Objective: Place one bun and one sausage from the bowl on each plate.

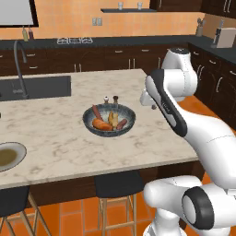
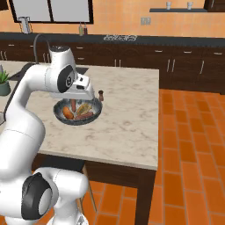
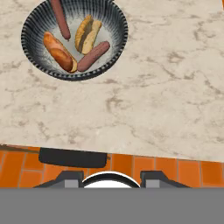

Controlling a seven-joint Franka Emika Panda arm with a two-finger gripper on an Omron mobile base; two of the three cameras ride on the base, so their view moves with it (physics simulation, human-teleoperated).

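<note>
Down at the bottom edge of the hand view, the gripper (image 3: 109,177) shows just two dark tips set a little apart with nothing between them; I cannot tell how far open it really is. It hangs above the table's (image 3: 166,96) near edge, where marble meets orange floor tiles (image 3: 175,173), with a dark stool seat (image 3: 73,157) just beyond the edge. Farther out, at the upper left of the hand view, the bowl (image 3: 33,57) sits on the table holding two buns (image 3: 59,52) (image 3: 87,34) and two sausages (image 3: 93,56) (image 3: 60,18). In the left base view the bowl (image 1: 92,126) is mid-frame, two small shakers (image 1: 110,99) stand just behind it, and an olive-brown plate (image 1: 18,148) lies at the left edge.
</note>
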